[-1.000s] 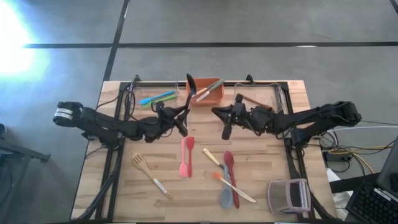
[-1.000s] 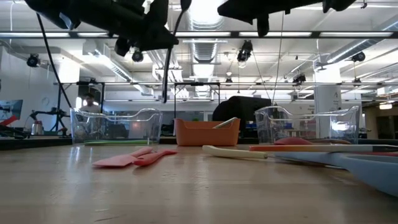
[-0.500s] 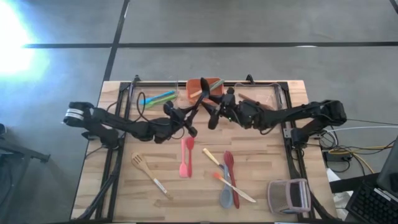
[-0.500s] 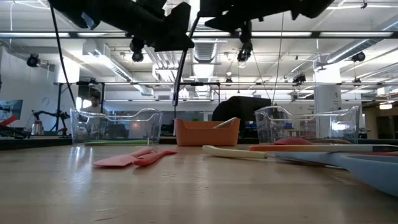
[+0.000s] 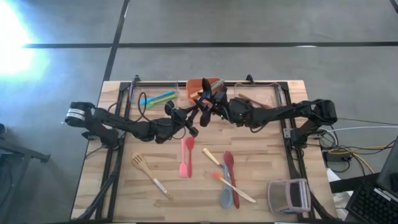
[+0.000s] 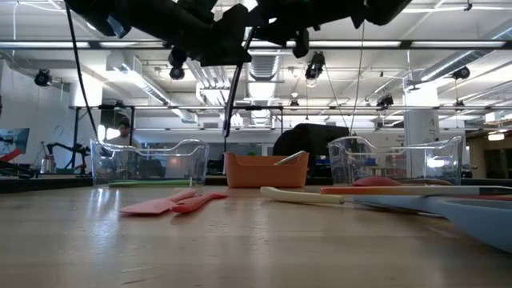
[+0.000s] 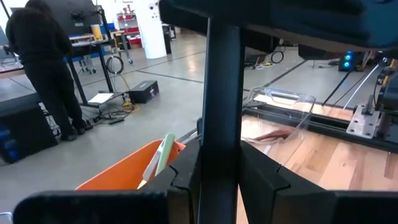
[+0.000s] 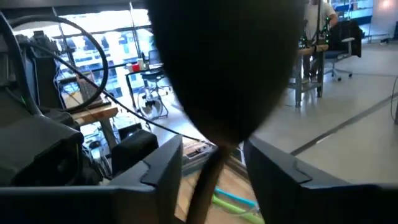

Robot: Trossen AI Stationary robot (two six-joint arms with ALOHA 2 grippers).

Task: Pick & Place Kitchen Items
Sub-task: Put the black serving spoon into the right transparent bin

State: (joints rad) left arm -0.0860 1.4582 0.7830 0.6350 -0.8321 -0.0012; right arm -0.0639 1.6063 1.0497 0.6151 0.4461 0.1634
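A black spoon [image 5: 203,93] stands nearly upright in the air beside the orange bin [image 5: 194,86], bowl [image 8: 227,68] up. My left gripper [image 5: 186,120] is shut on its handle. My right gripper [image 5: 211,107] comes level from the right and is open. Its fingers [image 8: 163,167] stand on either side of the handle just under the bowl, with a gap showing. On the near table lie two pink spatulas [image 5: 186,157], a wooden slotted turner [image 5: 148,173], a red spoon [image 5: 229,163], a grey spoon [image 5: 225,194] and pale-handled utensils [image 5: 235,188]. My left gripper pinches the spoon's black handle [image 7: 221,143] between its two fingers, part way along its length. The fingers come level from the table's left and lie across the handle. The spoon is lifted clear, slightly tilted, and its handle's free end [image 6: 228,120] hangs below the fingers.
A clear bin [image 5: 155,98] with green and blue utensils stands at the far left. Another clear bin [image 5: 261,99] at the far right holds a reddish utensil. The orange bin holds a pale utensil [image 7: 158,155]. A clear container [image 5: 289,196] sits at the near right corner. A person stands beyond the table.
My right gripper has travelled toward the table's left and come up to the spoon under its bowl. My left gripper has carried the spoon a little toward the right, then held still. The spoon's bowl has tipped toward the right.
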